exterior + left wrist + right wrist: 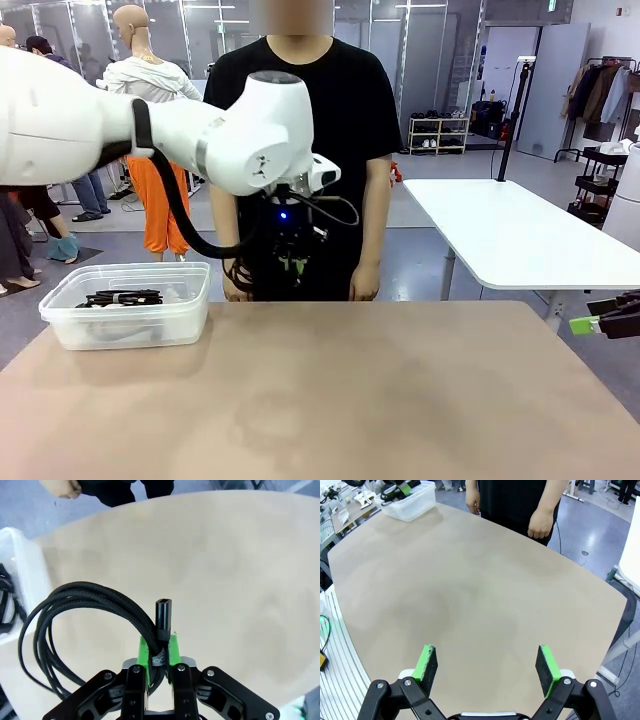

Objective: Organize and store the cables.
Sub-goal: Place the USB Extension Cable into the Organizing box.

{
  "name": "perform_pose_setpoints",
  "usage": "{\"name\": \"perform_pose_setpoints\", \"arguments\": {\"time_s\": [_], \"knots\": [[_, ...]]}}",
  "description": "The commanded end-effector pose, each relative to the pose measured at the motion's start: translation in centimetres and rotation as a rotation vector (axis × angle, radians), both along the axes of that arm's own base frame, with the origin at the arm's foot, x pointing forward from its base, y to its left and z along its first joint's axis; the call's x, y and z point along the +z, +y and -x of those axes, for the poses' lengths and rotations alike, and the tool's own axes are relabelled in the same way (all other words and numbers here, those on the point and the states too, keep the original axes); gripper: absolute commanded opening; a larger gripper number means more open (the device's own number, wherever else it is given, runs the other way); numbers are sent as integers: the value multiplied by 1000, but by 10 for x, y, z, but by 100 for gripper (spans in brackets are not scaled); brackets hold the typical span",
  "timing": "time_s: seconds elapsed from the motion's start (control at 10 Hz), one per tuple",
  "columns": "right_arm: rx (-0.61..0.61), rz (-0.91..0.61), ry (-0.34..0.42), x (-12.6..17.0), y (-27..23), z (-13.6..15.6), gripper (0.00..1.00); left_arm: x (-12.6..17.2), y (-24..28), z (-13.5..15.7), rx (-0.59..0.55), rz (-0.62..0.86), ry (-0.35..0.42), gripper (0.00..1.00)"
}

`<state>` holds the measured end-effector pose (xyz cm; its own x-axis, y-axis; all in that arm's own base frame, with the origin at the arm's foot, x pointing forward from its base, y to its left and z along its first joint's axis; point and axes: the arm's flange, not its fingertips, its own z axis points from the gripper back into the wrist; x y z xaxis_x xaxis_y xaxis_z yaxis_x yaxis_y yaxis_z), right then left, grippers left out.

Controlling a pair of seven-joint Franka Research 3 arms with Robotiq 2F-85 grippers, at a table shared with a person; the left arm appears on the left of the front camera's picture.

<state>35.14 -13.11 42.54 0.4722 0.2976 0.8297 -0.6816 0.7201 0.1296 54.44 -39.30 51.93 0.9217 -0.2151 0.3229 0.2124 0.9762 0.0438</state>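
Your left gripper [159, 652] is clamped hard on a coiled black cable [75, 605]. The green pads [143, 651] pinch the bundle right beside its small plug [163, 614], which sticks up between them, and the loops hang out to one side of the fingers, clear of the table [225, 580]. In the front view that gripper [290, 262] hangs above the far middle of the table [330, 400], just in front of the person [300, 120], with the loops [240, 275] dangling on its bin side.

Your right gripper [487, 665] is spread wide with nothing between the pads, parked at the table's right edge; its green tip [585, 325] shows at the right side of the front view.

The clear plastic bin [70, 325] sits at the far left of the table and already has other black cables [122, 298] lying in it. From the left wrist camera the bin's wall [27, 565] sits just beside the hanging loops, at the picture's left edge.

Step looks like carry: one cable is gripped and lifted, not yet stored. No other loose cable shows on the tabletop, so this could be the last.

Next move, as I read it: swing left until the whole coil is over the bin opening, lower, then release. Keep the hanging loops high enough to clear the rim, since a snag could tip or drag the light bin. Watch that the plug does not catch on the pads when you let go. The person's hands [540, 525] rest at the far edge, so keep the path away from them.
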Motion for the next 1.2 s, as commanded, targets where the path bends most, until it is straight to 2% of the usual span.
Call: {"name": "perform_pose_setpoints", "arguments": {"time_s": [0.0,0.1,0.2,0.5,0.6,0.7,0.8,0.9,1.0,1.1], "knots": [[10,-1,4,0,-2,1,100,-12,25,11,-50,-43,1,0],[10,-1,4,0,-2,1,100,-14,24,14,-56,-12,17,0],[10,-1,4,0,-2,1,100,5,11,4,-25,-21,-7,0],[10,-1,4,0,-2,1,100,5,11,4,-25,-21,-7,0],[10,-1,4,0,-2,1,100,2,13,7,-40,-18,5,17],[10,-1,4,0,-2,1,100,5,14,-5,-130,15,-39,17],[10,-1,4,0,-2,1,100,8,41,-28,-123,-45,5,17],[10,-1,4,0,-2,1,100,8,83,-47,-137,-103,-31,17],[10,-1,4,0,-2,1,100,3,133,-63,-135,-90,-1,17],[10,-1,4,0,-2,1,100,-6,191,-84,-86,-102,-19,17]]}}
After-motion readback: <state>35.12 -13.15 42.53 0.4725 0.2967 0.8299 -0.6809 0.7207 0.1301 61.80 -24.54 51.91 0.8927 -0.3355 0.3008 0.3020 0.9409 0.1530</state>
